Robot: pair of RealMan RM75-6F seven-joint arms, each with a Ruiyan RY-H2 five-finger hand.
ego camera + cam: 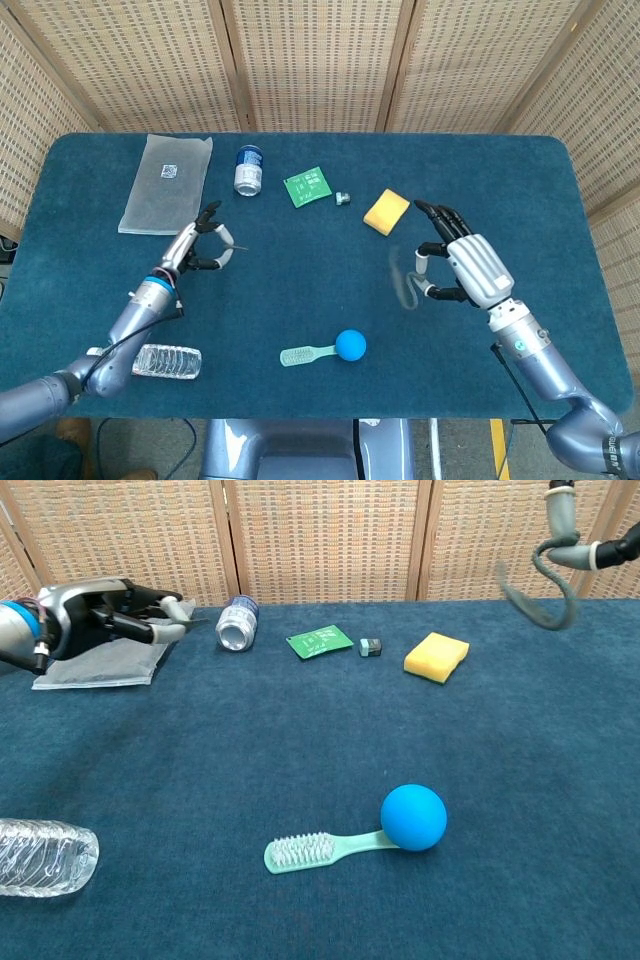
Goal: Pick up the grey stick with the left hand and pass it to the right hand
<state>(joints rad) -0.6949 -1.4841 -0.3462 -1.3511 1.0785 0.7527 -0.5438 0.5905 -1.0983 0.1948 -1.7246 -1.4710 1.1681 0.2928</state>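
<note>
Where the right hand's fingertips (424,256) meet at the right of the head view, we see them pinching the grey stick (404,287), which droops in a blurred curl to the left of the palm, clear of the table (300,300). We find the same stick (545,590) in the upper right corner of the chest view, hanging as a bent loop from the pale fingertips. The right hand (462,268) shows its silver back to us, dark fingers pointing toward the top of the frame, its arm running to the lower right corner.

At the left of the head view, the left hand (200,243) holds a small bit of the grey stick; its thumb and finger are curved and pinched together at the tips, near the lower edge of the clear plastic bag (167,183). In the chest view we see this hand (110,612) at the upper left, in front of that bag.

Further out, a yellow sponge (386,211) lies just above and left of the right hand. A can (248,169), a green card (307,186) and a small grey block (342,198) sit along the upper middle. Near the bottom centre a blue ball (350,344) touches a green toothbrush (306,354), and a water bottle (160,360) lies at the lower left.
</note>
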